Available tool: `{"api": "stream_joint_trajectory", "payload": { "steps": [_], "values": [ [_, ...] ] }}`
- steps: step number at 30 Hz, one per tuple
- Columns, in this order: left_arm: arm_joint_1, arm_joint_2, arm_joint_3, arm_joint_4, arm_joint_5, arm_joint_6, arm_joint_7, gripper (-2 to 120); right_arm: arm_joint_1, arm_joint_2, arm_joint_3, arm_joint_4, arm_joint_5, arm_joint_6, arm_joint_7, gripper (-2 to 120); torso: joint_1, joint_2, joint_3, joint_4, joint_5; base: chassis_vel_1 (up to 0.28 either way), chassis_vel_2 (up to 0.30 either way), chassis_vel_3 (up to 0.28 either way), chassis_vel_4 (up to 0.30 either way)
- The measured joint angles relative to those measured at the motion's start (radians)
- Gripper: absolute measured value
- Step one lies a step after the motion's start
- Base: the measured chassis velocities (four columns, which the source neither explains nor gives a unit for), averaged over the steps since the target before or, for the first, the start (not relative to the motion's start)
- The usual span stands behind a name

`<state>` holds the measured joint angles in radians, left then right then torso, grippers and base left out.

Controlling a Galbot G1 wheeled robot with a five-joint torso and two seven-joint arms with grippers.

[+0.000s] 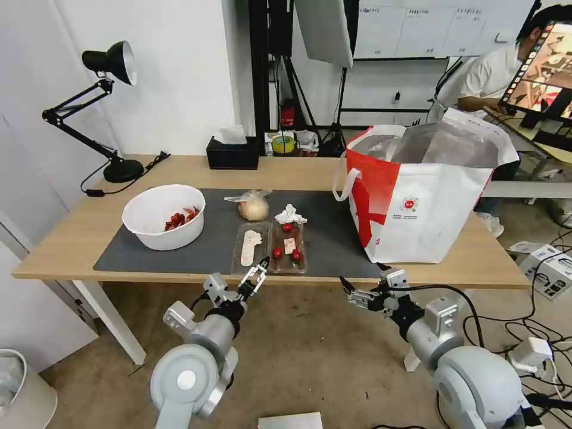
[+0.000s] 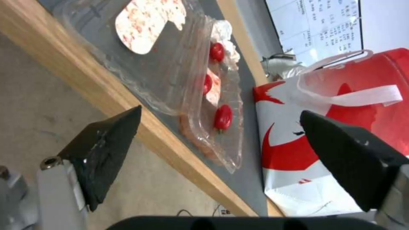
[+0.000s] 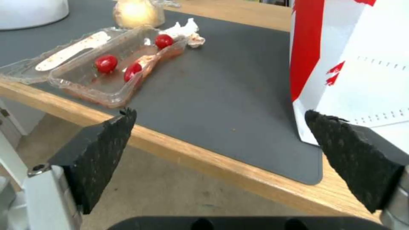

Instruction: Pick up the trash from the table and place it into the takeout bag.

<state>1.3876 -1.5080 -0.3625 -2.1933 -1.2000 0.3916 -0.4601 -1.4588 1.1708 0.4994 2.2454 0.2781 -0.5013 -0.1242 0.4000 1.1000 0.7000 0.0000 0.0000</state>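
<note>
On the long light-wood table [image 1: 71, 238], the clear hinged plastic tray [image 1: 271, 247] lies at twelve o'clock from my released left claw [image 1: 255, 280], so I judge the reach begins; my right claw [image 1: 357, 292], released too, waits at six o'clock of the white-and-red takeout bag [image 1: 417, 208].

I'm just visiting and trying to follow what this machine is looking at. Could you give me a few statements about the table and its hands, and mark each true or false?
1. The white bowl holds red scraps. True.
2. The clear tray lies shut. False: it lies open on the dark mat, with red bits in one half.
3. The left hand grips the tray. False: it is open, at the table edge just before the tray, holding nothing.
4. The takeout bag stands upright on the table. True.
5. The right hand is open and off the table's near edge. True.
6. The crumpled tissue is inside the bag. False: it lies on the mat by the tray.
</note>
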Motion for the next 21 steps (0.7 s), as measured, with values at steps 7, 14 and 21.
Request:
{"api": "stream_joint_trajectory", "payload": {
  "steps": [7,14,21],
  "values": [
    [-0.010,-0.005,0.010,0.017,-0.005,0.001,0.000,100,-0.003,0.001,0.007,0.000,-0.001,0.000,0.001,100,0.000,0.000,0.000,0.0000,0.0000,0.000,0.000,0.000,0.000],
    [-0.035,-0.005,0.014,0.041,-0.015,0.001,-0.001,100,-0.008,0.002,0.018,0.001,-0.001,0.000,0.001,100,0.000,0.000,0.000,0.0000,0.0000,0.000,0.000,0.000,0.000],
    [-0.052,-0.009,0.018,0.063,-0.022,0.001,-0.005,100,-0.010,0.009,0.019,-0.001,-0.005,0.000,0.001,100,0.000,0.000,0.000,0.0000,0.0000,0.000,0.000,0.000,0.000]
  ]
}}
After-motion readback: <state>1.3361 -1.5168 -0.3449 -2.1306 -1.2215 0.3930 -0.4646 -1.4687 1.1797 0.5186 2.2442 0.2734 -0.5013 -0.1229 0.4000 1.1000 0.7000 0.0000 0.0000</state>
